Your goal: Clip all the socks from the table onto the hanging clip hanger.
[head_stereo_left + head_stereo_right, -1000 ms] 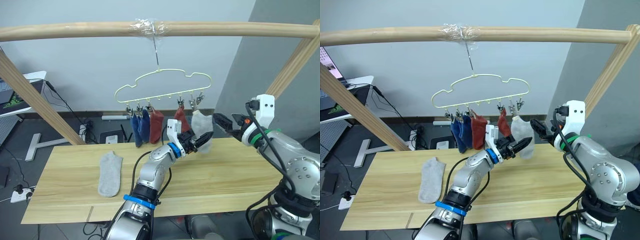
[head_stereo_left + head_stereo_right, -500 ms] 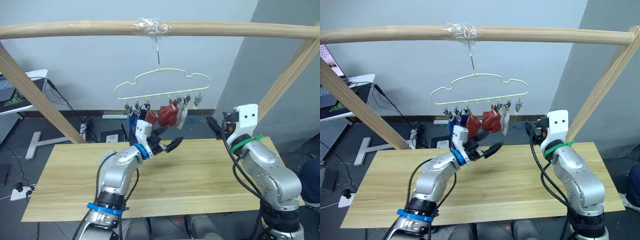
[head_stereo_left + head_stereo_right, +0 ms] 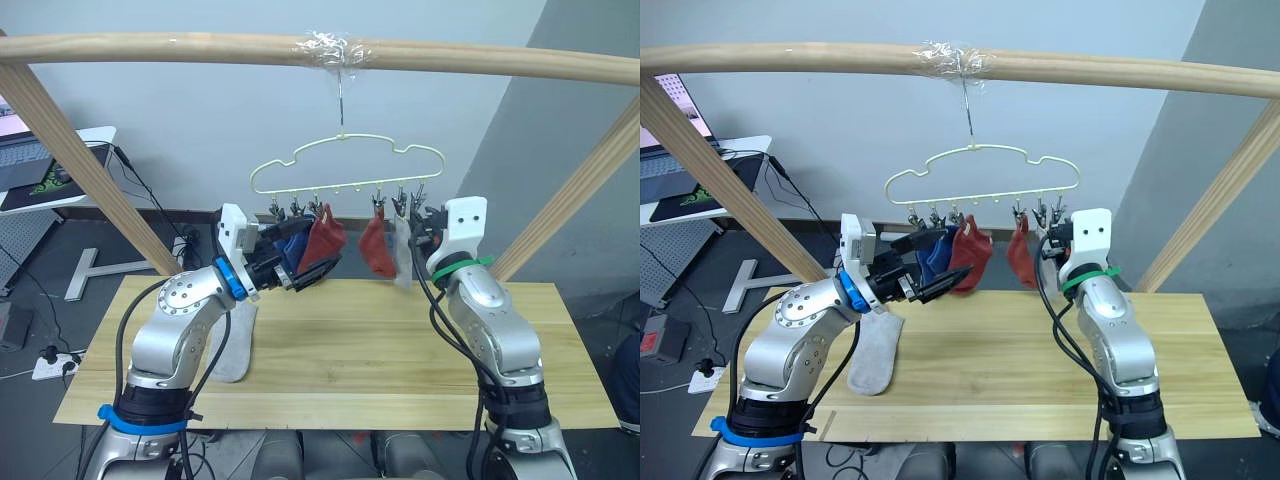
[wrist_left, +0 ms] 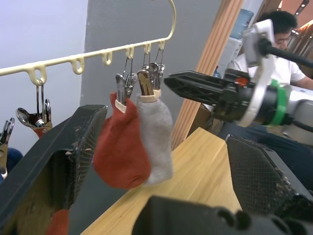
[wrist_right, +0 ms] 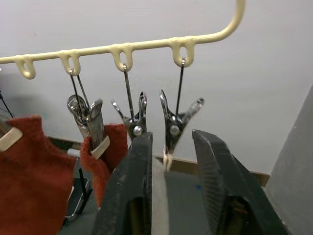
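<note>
Arms raised, both end effectors near clip hanger (image 3: 345, 165).

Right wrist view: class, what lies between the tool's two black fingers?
A grey metal clip on the pale yellow wire hanger, with a light grey sock edge below.

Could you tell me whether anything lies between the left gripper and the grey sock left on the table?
Nothing visible does. The left gripper, open, is up by the hung blue socks, and the grey sock lies on the table just below it, uncovered.
</note>
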You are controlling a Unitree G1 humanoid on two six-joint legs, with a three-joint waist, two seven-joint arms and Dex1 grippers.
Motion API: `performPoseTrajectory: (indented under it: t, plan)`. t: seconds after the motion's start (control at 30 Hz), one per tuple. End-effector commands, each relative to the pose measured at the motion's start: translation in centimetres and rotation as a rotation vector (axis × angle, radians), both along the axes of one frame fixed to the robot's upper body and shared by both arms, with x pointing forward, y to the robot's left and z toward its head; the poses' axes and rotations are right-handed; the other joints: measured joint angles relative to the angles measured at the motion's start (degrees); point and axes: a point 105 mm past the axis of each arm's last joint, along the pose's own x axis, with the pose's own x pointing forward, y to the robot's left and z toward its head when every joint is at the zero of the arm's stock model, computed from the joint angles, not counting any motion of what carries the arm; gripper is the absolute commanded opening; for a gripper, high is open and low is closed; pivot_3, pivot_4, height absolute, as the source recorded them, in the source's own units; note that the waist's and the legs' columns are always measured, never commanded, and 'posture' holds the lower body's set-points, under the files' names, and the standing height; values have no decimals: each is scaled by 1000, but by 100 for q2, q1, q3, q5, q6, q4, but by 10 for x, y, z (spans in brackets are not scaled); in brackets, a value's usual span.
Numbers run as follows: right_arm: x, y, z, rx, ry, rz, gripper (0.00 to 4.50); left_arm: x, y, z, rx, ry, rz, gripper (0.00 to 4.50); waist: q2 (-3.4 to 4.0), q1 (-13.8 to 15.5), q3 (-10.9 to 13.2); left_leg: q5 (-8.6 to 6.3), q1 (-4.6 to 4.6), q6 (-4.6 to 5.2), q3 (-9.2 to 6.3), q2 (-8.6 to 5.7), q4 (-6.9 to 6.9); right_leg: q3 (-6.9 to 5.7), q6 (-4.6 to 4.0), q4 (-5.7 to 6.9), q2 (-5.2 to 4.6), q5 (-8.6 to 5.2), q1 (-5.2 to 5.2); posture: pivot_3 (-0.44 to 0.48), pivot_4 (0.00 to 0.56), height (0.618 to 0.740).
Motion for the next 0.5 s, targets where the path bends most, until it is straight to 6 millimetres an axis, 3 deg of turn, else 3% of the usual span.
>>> performPoseTrajectory:
  t: [0.03, 0.2, 0.5]
  plan:
    - [6, -8, 13, 35, -52, -52, 1227, -2, -2, 19, -22, -66, 5, 4500, 0, 8, 1, 0, 0, 0, -1, 0, -1, -1, -2, 0, 0, 1, 0, 142, 157, 740]
    - [14, -11, 15, 53, -52, -69, 1227, -2, -5, 29, -36, -80, 6, 4500, 1, 56, 4, 0, -2, 0, 0, 0, -1, -1, -22, -1, 0, 13, -2, 142, 157, 740]
    - [19, 6, 20, 81, -56, -16, 1227, -2, 3, 27, -13, -79, 18, 4500, 5, 87, 8, 0, -2, 0, 0, 1, -2, -1, -23, 0, 0, 13, -3, 173, 158, 740]
